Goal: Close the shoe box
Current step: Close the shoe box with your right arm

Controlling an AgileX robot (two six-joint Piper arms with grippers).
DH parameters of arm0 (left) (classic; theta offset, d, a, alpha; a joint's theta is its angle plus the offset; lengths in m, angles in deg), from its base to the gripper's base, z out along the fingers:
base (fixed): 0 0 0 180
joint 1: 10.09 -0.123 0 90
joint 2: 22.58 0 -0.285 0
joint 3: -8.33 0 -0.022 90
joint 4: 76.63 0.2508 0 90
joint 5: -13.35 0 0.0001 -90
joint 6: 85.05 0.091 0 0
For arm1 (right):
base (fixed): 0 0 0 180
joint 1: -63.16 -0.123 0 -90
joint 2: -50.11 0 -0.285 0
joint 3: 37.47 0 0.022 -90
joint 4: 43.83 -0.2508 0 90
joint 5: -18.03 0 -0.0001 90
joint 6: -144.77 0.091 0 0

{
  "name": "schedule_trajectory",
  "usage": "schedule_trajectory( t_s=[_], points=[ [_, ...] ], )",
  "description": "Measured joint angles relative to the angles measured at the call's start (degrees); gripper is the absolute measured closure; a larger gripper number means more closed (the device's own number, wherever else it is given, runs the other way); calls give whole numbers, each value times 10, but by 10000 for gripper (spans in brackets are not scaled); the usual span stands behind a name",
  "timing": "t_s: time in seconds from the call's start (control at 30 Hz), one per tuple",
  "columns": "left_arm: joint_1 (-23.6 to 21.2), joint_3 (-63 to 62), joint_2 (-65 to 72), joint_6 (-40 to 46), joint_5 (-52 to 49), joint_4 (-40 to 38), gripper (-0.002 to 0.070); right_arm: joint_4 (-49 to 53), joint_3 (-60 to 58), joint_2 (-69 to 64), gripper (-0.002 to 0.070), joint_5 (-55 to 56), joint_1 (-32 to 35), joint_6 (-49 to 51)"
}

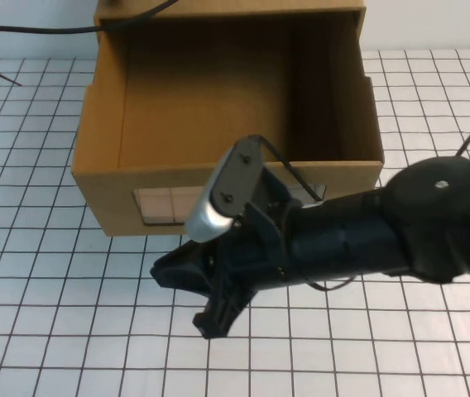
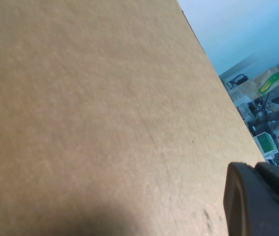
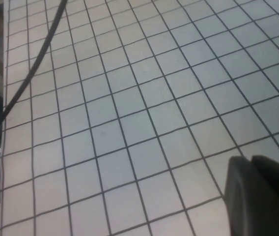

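Note:
The shoe box (image 1: 103,157) is brown cardboard and stands at the back middle of the table, its drawer pulled out toward me, open on top and empty. Its clear window (image 1: 169,204) shows in the front wall; the white pull tab is hidden behind my right arm. My right gripper (image 1: 187,285) is shut and empty, just in front of the box's front wall and above the table; in the right wrist view it (image 3: 251,162) shows over bare grid. My left gripper (image 2: 255,169) is shut, close against a cardboard face (image 2: 105,108); it is out of the high view.
The table (image 1: 36,331) is a white surface with a black grid. A black cable (image 1: 28,30) runs along the back left, and another cable (image 3: 36,64) crosses the right wrist view. My right arm (image 1: 384,231) stretches in from the right across the box's front.

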Motion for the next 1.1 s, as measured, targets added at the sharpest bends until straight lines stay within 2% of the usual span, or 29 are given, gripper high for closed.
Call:
schedule_trajectory(
  t_s=[0.17, 0.47, 0.87, 1.1],
  points=[
    [0, -2, 0, -1, -3, 0, 680, -3, 29, -35, 689, 10, 0, -18],
    [0, -3, 1, -5, -7, -4, 680, 14, 48, -51, 689, 99, -1, -93],
    [0, -3, 1, -7, -11, -8, 680, 131, 166, -126, 689, 224, -1, -101],
    [-1, -3, 1, -7, -11, -9, 680, 142, 216, -178, 689, 270, 4, -102]
  ],
)
